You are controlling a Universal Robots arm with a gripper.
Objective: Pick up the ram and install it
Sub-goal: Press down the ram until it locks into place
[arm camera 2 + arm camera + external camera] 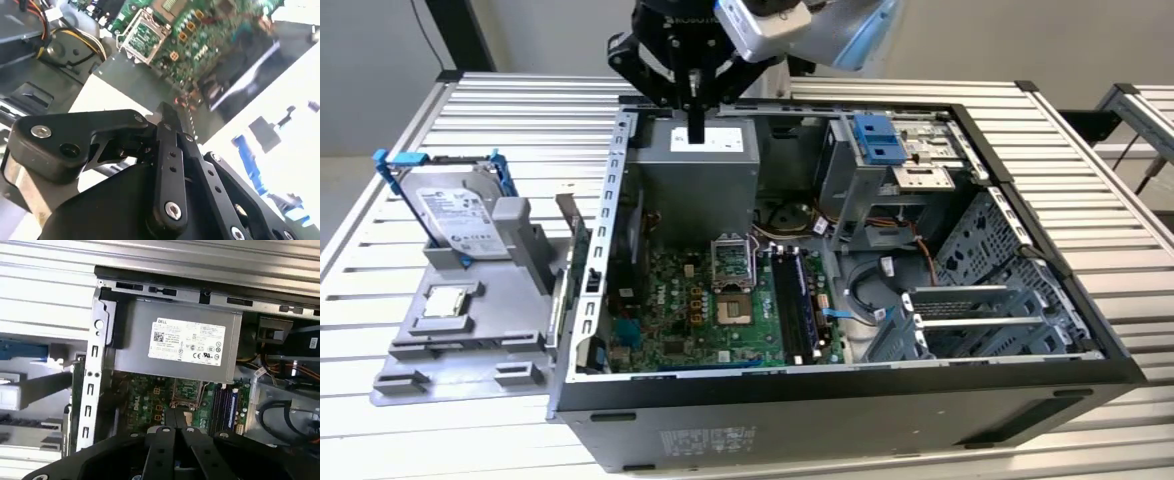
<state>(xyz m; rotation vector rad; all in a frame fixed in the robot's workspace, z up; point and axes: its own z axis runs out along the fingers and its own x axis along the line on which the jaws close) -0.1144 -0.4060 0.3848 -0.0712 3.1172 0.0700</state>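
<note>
Ram slots [790, 295]: long, narrow dark strips on green motherboard [670, 300].

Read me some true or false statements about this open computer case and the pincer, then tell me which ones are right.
1. The pincer hangs above the power supply at one end of the case. True.
2. The hard drive is mounted inside the case. False: it stands in a grey holder on the table, outside the case on the exterior view's left.
3. The case is open, with the motherboard exposed. True.
4. The pincer is spread wide open. False: in both wrist views its fingers meet at the tips.
</note>
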